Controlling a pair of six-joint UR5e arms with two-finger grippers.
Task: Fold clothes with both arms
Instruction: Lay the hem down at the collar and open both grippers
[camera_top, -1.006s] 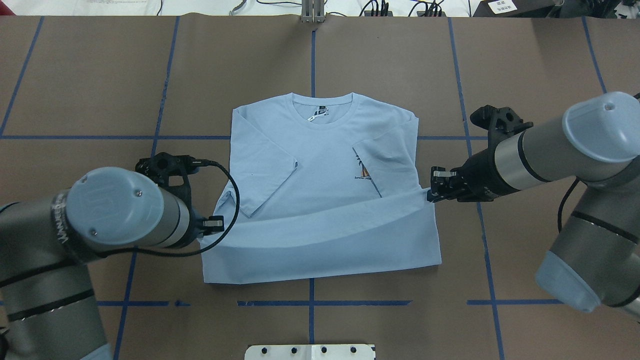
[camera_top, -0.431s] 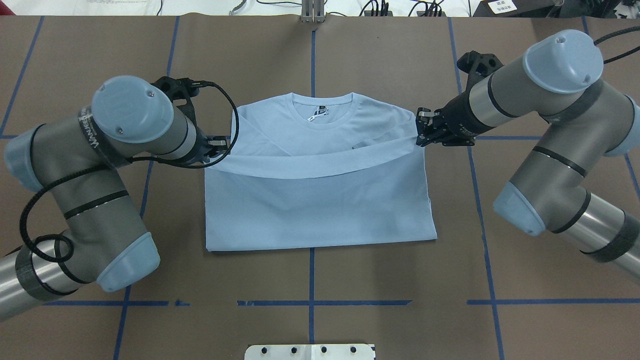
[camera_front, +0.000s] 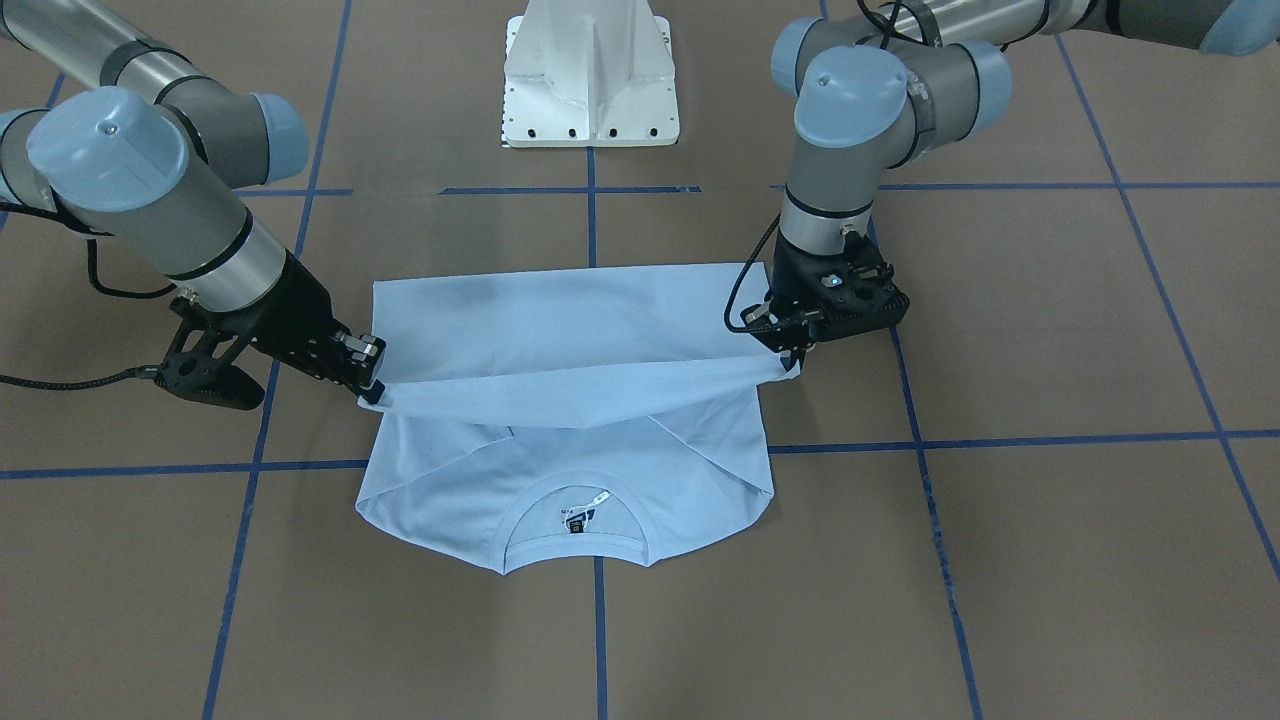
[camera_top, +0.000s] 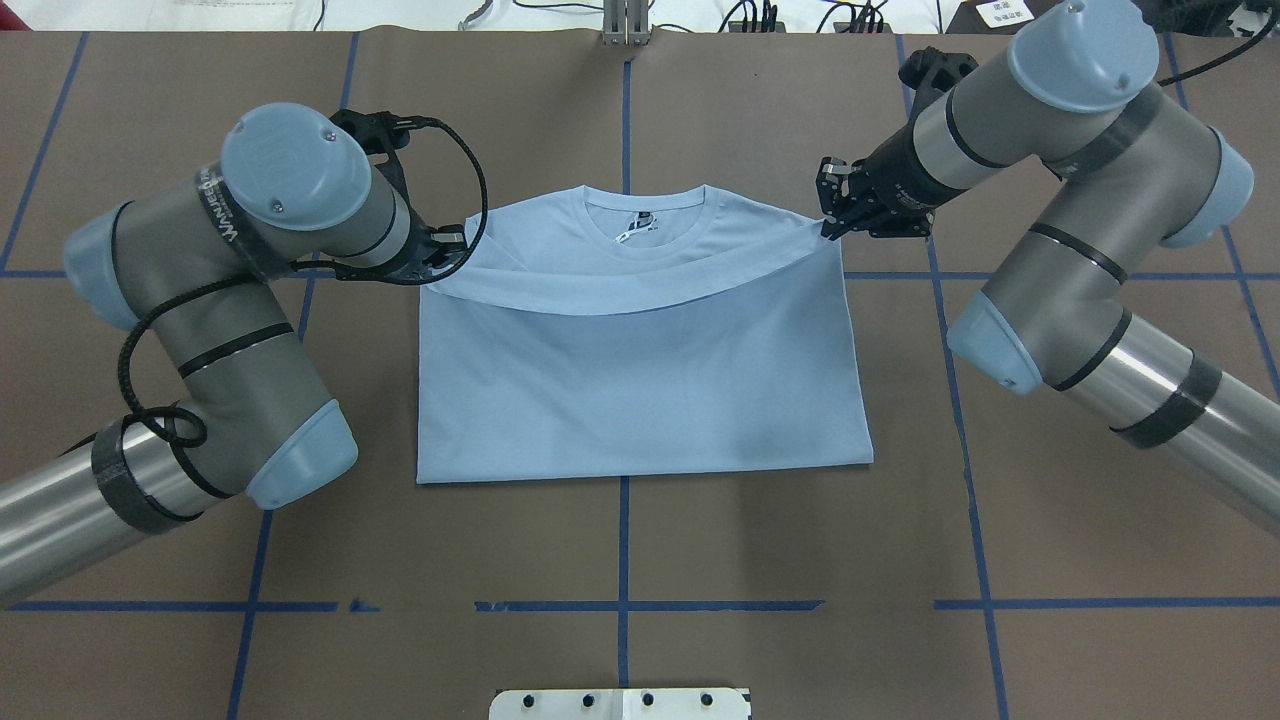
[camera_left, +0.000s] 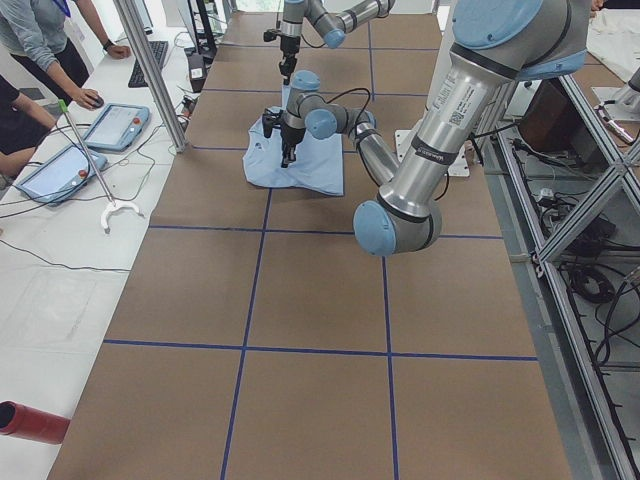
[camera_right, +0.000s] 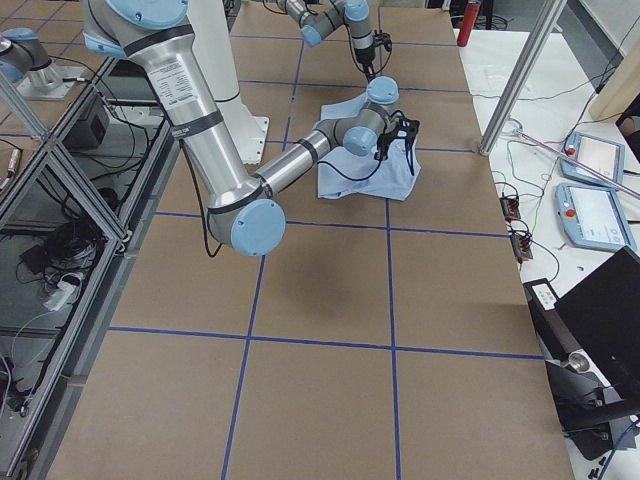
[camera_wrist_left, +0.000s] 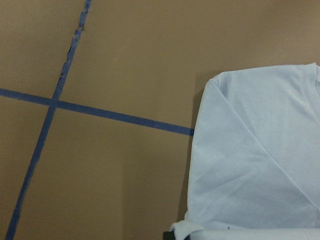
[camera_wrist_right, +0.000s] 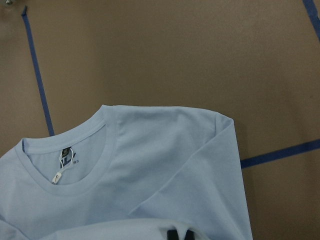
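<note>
- The left gripper (camera_front: 789, 358) has swung forward, away from the robot, within the last second. It was beside the shirt's waist and now sits level with the shoulder, its fingers pressed together on the left corner of the hem.
- The T-shirt (camera_top: 640, 390) lies flat mid-table on the brown paper cover (camera_top: 800, 100), its collar (camera_top: 645, 238) at the far side from the robot. The hem (camera_top: 640, 298) has been carried from mid-chest to just short of the collar, and it sags in the middle between the two grips. The crease on the robot's side has crept up the table too. To my eye the bottom-to-top fold is nearly done, with only laying the hem on the shoulders and letting go left.
- The right gripper (camera_top: 832, 222) has made the matching sweep and is pinching the hem's right corner beside the right shoulder.
- From overhead the left fingertips are hidden behind the wrist and cable. The left wrist camera catches only a dark sliver at its bottom edge.
- The chest print is now buried under the folded layer, and only slivers of the tucked-in sleeves show.
- The right wrist camera cuts its own fingertips off at the frame's bottom. In the side views both grips are too small to read.
</note>
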